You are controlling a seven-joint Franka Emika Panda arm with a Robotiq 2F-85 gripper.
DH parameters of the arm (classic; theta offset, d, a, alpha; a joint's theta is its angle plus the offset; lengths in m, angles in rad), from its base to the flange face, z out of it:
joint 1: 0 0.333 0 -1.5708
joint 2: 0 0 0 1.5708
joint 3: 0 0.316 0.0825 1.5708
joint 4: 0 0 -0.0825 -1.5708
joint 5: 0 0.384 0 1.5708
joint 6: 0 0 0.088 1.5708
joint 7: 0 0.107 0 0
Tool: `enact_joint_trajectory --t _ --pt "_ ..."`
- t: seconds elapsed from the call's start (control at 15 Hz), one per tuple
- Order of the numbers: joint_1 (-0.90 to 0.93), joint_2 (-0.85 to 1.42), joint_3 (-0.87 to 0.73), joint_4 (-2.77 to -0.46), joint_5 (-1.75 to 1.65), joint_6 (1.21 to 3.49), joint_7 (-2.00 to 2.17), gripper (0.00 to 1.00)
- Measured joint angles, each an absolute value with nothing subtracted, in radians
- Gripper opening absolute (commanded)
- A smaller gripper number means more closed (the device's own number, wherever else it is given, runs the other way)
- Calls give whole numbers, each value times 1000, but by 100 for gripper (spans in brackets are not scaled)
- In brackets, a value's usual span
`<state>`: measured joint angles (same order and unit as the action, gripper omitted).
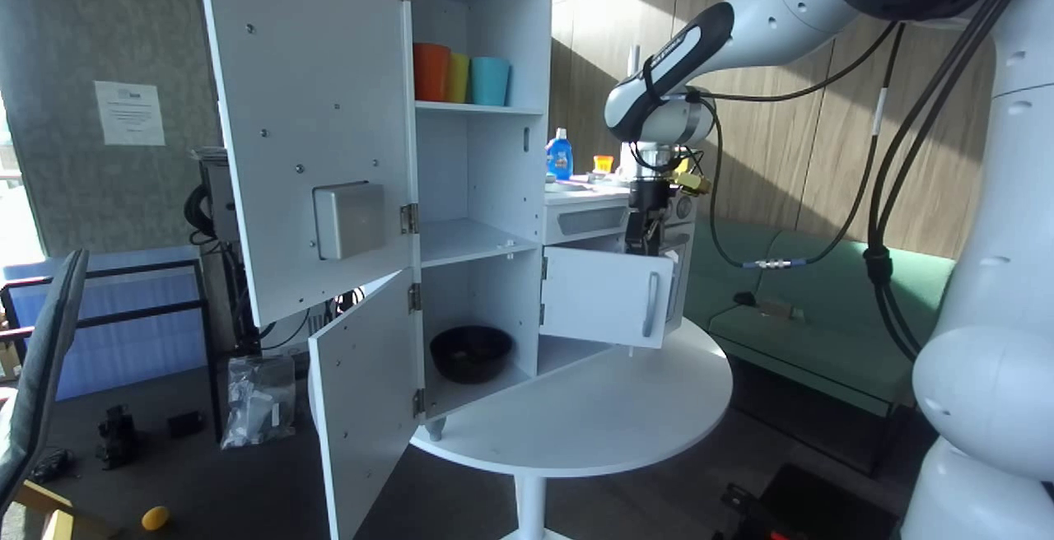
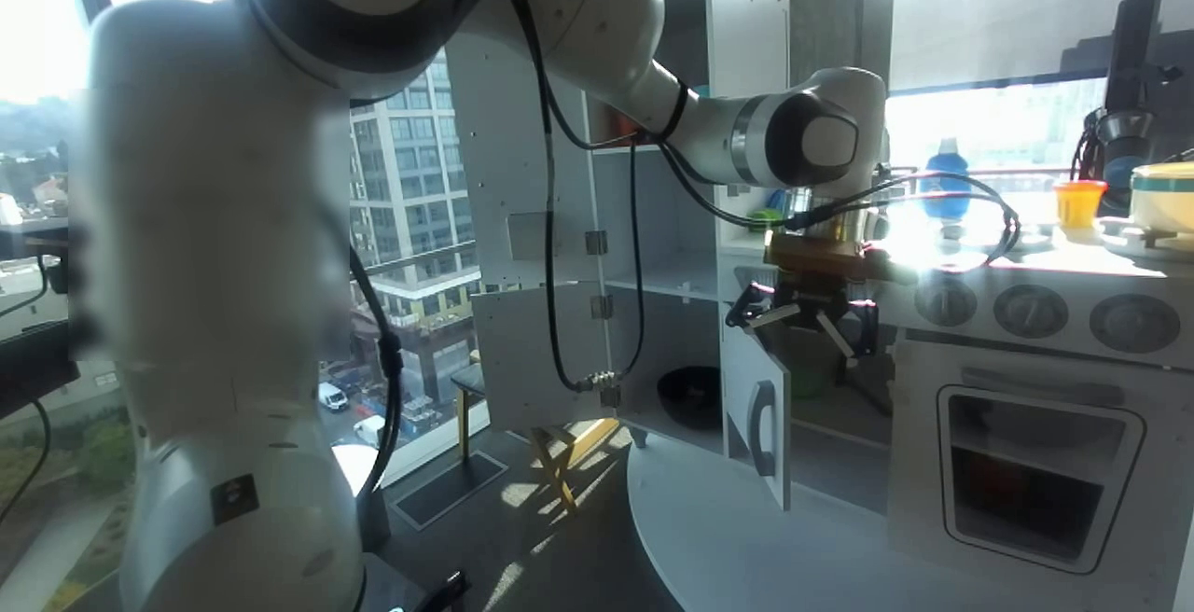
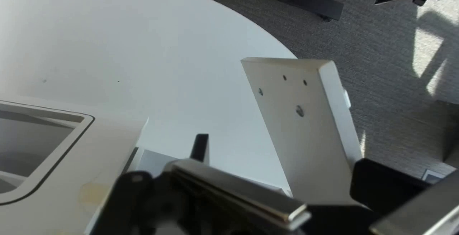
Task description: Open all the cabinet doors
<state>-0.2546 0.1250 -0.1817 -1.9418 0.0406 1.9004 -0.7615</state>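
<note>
Grey wall (image 1: 115,38) behind; tall cabinet door (image 1: 309,104) cropped at top.

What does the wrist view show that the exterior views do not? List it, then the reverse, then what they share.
Only the wrist view: the inner face of the short door, with its screw heads.

Only the exterior views: the tall door and the lower door, both swung open; the black bowl; the bottle.

Shared: the short door itself, standing open; the tabletop; the fingers; and, in the wrist view and an exterior view, the oven door.
</note>
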Motion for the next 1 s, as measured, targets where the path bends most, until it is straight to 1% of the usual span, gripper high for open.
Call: enact_joint_trajectory --t 0.27,0.73,1.0 --pt "-224 49 -170 -2041 2 1951 -745 100" --pt "-152 -231 -125 -2414 -83 2303 -551 100" --pt "-96 -340 -68 -2559 -129 2454 -396 100"
